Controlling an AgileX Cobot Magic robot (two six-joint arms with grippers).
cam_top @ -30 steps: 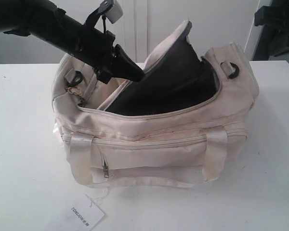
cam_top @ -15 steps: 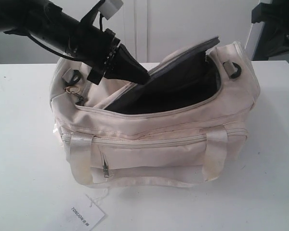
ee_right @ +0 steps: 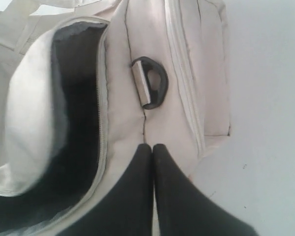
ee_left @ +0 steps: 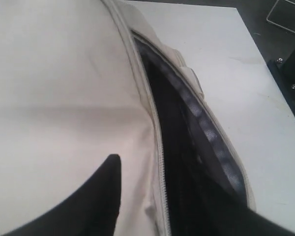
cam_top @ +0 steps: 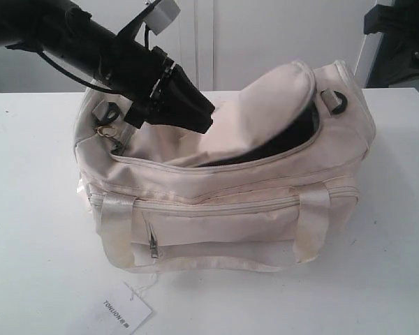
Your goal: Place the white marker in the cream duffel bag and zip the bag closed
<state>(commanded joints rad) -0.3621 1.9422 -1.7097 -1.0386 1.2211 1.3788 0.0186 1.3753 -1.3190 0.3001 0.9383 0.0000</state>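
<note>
The cream duffel bag (cam_top: 223,209) stands on the white table (cam_top: 35,244). Its curved top flap (cam_top: 265,118) lies down over the opening, unzipped, with a dark gap along the front. My left gripper (cam_top: 204,118) hovers at the flap's left end. In the left wrist view one finger (ee_left: 108,196) rests over the cream flap (ee_left: 64,98), and the zip edge runs through the open left gripper (ee_left: 155,169). My right gripper (ee_right: 152,145) is shut and empty above the bag's right end (ee_right: 187,73). The white marker is not in view.
A black strap ring (cam_top: 336,101) sits on the bag's right end, seen close in the right wrist view (ee_right: 150,81). A gold keychain (cam_top: 108,131) hangs at the left end. A white paper tag (cam_top: 126,310) lies on the table in front. Dark equipment (cam_top: 401,35) stands at the back right.
The bag's flap stood raised a second ago with the dark interior showing. It has dropped down over the opening. My left gripper hardly moved.
</note>
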